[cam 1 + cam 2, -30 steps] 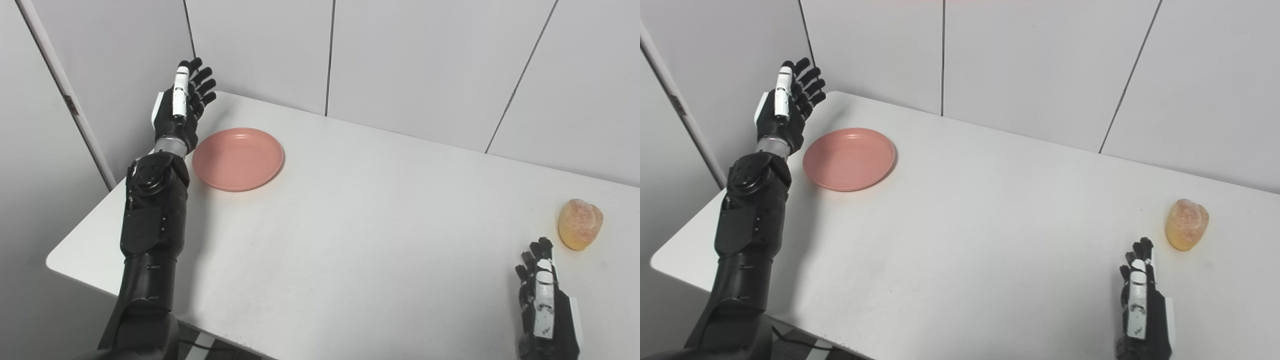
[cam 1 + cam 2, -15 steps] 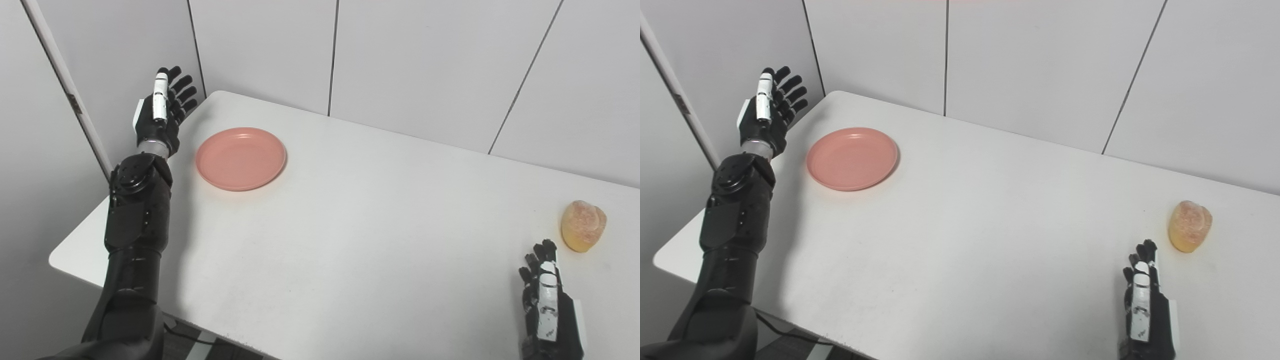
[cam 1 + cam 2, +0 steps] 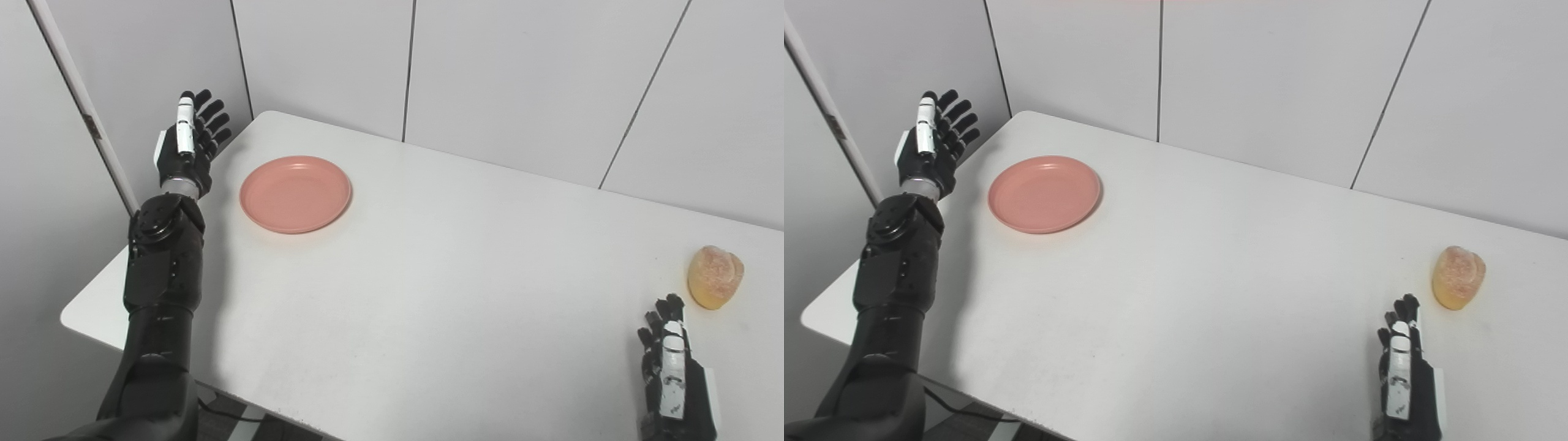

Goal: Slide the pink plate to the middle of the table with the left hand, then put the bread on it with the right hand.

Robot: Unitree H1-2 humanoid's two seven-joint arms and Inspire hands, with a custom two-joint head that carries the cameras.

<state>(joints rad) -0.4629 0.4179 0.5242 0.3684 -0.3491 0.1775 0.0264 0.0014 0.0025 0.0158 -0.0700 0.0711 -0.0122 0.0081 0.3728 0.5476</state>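
A pink plate (image 3: 295,193) lies flat on the white table (image 3: 429,275) near its far left corner. My left hand (image 3: 187,144) is raised at the table's left edge, open, palm toward the plate, a short gap left of its rim and not touching it. A round golden bread roll (image 3: 715,276) sits near the right edge. My right hand (image 3: 670,373) rests low at the front right, fingers straight and holding nothing, a little short of the bread.
Grey wall panels (image 3: 502,73) stand right behind the table. A pale door frame strip (image 3: 86,116) runs down the wall to the left of my left arm. The table's front edge (image 3: 202,383) cuts across the lower left.
My left hand has drawn away to the left and slightly down, from beside the plate's rim out past the table's left edge. The plate, bread and right hand stayed put; the camera shifted slightly.
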